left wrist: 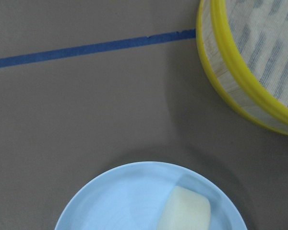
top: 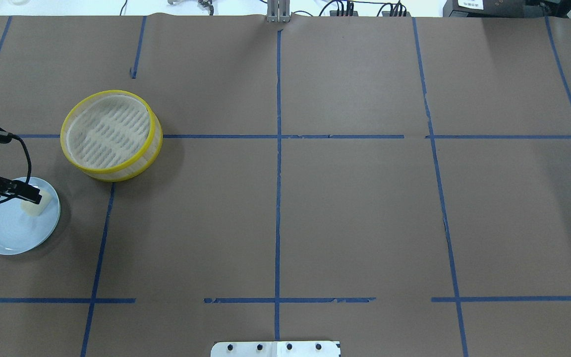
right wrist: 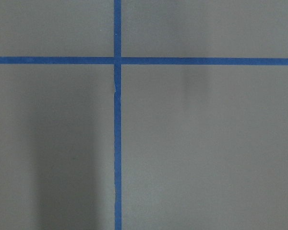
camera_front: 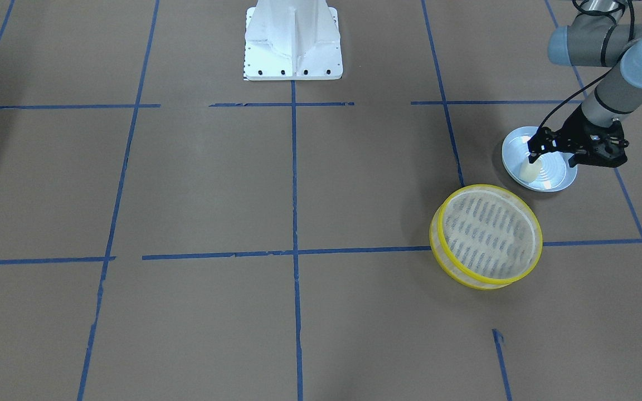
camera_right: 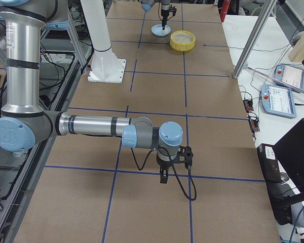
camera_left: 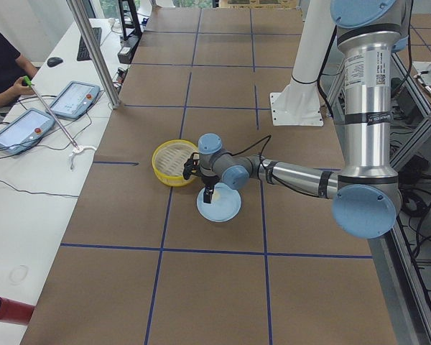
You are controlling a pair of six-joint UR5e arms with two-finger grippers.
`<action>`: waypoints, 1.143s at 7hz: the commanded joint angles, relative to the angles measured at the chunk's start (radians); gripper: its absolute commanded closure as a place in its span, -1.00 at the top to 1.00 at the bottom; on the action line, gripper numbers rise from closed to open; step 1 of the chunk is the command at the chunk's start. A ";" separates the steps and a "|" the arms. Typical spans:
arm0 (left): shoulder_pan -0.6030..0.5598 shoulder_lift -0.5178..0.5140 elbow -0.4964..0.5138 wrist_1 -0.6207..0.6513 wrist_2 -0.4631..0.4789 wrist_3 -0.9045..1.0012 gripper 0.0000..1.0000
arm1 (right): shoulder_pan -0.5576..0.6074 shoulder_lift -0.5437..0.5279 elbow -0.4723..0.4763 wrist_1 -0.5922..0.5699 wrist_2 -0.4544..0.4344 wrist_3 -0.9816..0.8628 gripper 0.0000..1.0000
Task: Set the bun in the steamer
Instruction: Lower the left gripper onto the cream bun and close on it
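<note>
The cream-white bun point(camera_front: 530, 172) lies on a pale blue plate point(camera_front: 550, 179) at the table's left end. It also shows in the overhead view point(top: 34, 208) and in the left wrist view point(left wrist: 185, 213). My left gripper point(camera_front: 533, 156) points down with its tips at the top of the bun. I cannot tell whether its jaws are open or shut. The steamer point(camera_front: 488, 187), with a yellow rim and an empty woven floor, stands just beyond the plate point(top: 8, 233). My right gripper point(camera_right: 163, 178) shows only in the right side view, low over bare table, and I cannot tell its state.
The white robot base point(camera_front: 293, 42) stands at the middle of the near edge. Blue tape lines point(top: 278, 148) cross the brown table cover. Tablets and cables point(camera_right: 281, 96) lie on the white side table beyond the far edge.
</note>
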 commanded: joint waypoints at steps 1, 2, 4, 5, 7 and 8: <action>0.014 -0.009 0.016 -0.002 -0.002 -0.007 1.00 | -0.001 0.000 0.000 0.000 0.000 0.000 1.00; 0.035 -0.015 0.023 -0.002 -0.001 -0.007 1.00 | 0.001 0.000 0.000 0.000 0.000 0.000 1.00; 0.039 -0.029 0.044 -0.004 -0.002 -0.005 0.98 | 0.001 0.000 0.000 0.000 0.000 0.000 1.00; 0.040 -0.029 0.043 -0.004 -0.002 -0.005 0.94 | -0.001 0.000 0.000 0.000 0.000 0.000 1.00; 0.039 -0.029 0.044 -0.004 -0.001 -0.002 0.72 | -0.001 0.000 0.000 0.000 0.000 0.000 1.00; 0.039 -0.029 0.043 -0.004 -0.002 -0.001 0.54 | -0.001 0.000 0.000 0.000 0.000 0.000 1.00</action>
